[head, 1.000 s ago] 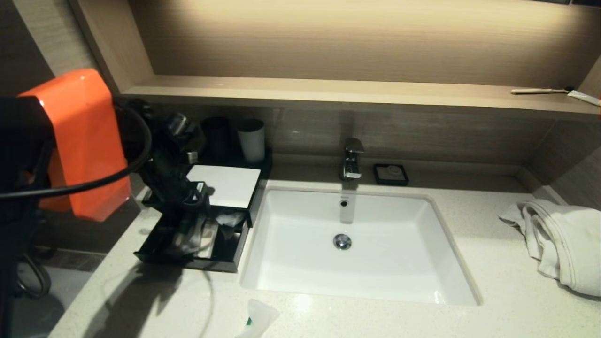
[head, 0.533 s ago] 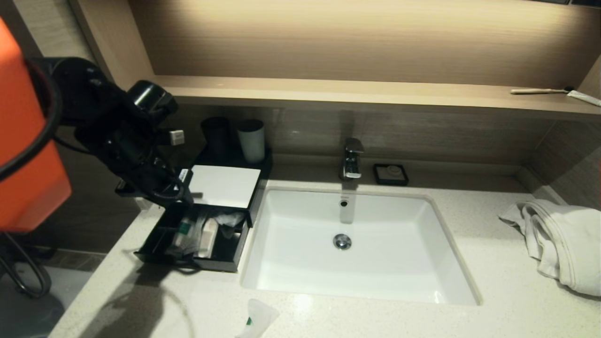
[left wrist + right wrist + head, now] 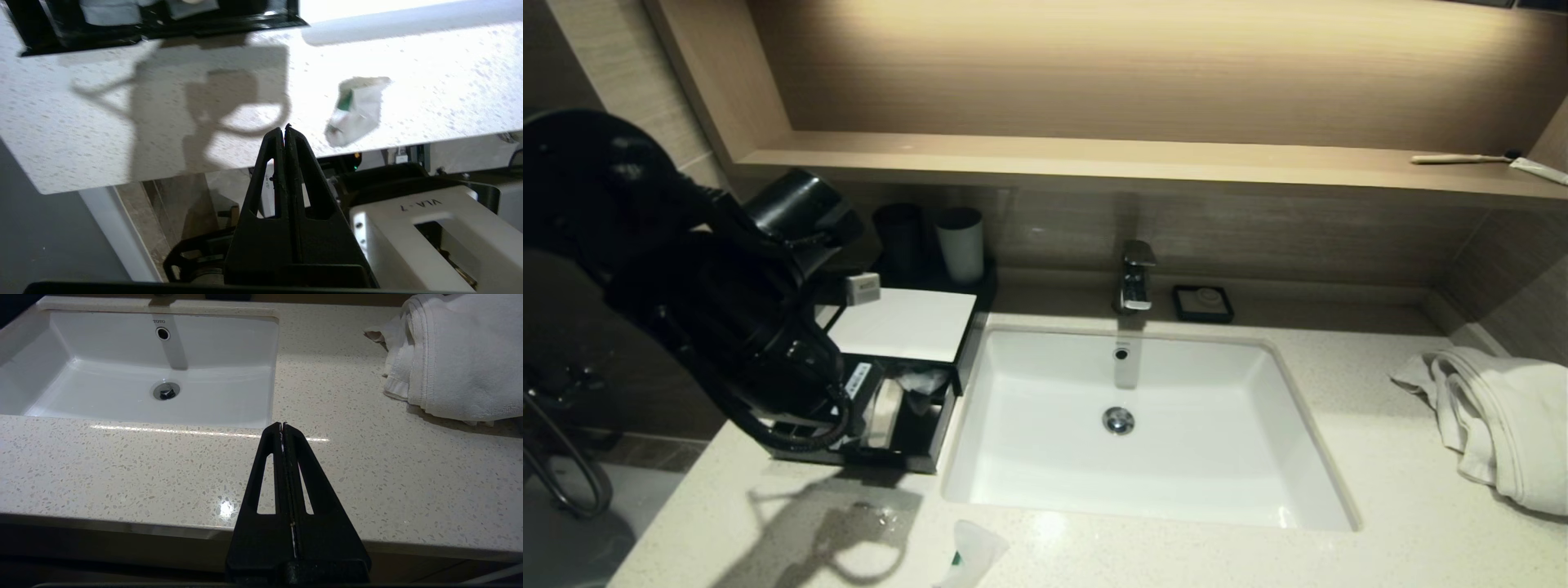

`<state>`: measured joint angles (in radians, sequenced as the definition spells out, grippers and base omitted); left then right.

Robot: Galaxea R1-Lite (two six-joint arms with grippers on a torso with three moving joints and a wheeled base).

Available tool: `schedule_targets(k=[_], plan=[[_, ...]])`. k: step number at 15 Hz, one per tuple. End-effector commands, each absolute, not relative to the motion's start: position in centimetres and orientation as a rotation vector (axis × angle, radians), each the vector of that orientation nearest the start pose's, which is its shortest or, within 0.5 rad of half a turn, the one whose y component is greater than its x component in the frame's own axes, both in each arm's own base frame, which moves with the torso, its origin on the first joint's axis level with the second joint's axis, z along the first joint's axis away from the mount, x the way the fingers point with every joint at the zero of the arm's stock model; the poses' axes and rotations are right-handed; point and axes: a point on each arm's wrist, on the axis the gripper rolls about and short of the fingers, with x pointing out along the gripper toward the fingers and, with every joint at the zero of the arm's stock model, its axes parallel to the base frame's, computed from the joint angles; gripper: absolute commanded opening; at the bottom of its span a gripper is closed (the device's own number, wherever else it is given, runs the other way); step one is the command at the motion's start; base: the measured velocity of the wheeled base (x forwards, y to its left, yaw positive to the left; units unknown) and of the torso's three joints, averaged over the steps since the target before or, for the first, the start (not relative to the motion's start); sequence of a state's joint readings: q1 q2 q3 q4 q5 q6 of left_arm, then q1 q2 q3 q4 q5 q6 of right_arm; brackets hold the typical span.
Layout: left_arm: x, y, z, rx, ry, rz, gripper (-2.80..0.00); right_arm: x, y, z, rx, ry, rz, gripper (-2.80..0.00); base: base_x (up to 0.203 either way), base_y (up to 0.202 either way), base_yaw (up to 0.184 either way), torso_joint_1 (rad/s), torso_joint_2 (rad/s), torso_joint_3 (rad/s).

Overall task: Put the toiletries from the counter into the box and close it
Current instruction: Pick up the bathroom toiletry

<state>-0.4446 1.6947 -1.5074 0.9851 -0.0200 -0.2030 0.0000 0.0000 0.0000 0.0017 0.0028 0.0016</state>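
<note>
The left hand (image 3: 284,130) is fully clenched and holds nothing; it hangs above the front edge of the tabletop (image 3: 102,134), touching nothing. The white sachet (image 3: 355,109) lies on the tabletop near it. The box (image 3: 907,327) has its drawer open, packets (image 3: 882,412) inside. The right hand (image 3: 282,426) is clenched, empty.

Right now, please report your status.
Left pincer shut, empty, above counter edge. Right pincer shut, parked. Small white sachet with green mark lies on pale speckled counter. Black box drawer open.
</note>
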Motion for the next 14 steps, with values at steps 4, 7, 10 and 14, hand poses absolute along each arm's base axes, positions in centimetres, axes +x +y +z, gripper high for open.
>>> schedule_targets(k=[4,7,10,14], plan=[[20.4,-15.9,22.7,0.139,1.263,-0.392,-2.80,-2.3,0.0,7.5,0.002,0.002,0.003,-2.80,0.000,0.000,0.000,0.000,0.00,0.000],[20.1,-18.1,20.5,0.159,1.287,-0.410,-2.80,-2.3,0.0,7.5,0.002,0.002,0.003,-2.80,0.000,0.000,0.000,0.000,0.00,0.000],[19.8,-19.3,19.7,0.183,1.300,-0.428,-2.80,-2.3,0.0,7.5,0.002,0.002,0.003,-2.80,0.000,0.000,0.000,0.000,0.00,0.000],[19.5,-20.5,18.8,0.241,1.307,-0.424,-2.80,-2.3,0.0,7.5,0.002,0.002,0.003,-2.80,0.000,0.000,0.000,0.000,0.00,0.000]])
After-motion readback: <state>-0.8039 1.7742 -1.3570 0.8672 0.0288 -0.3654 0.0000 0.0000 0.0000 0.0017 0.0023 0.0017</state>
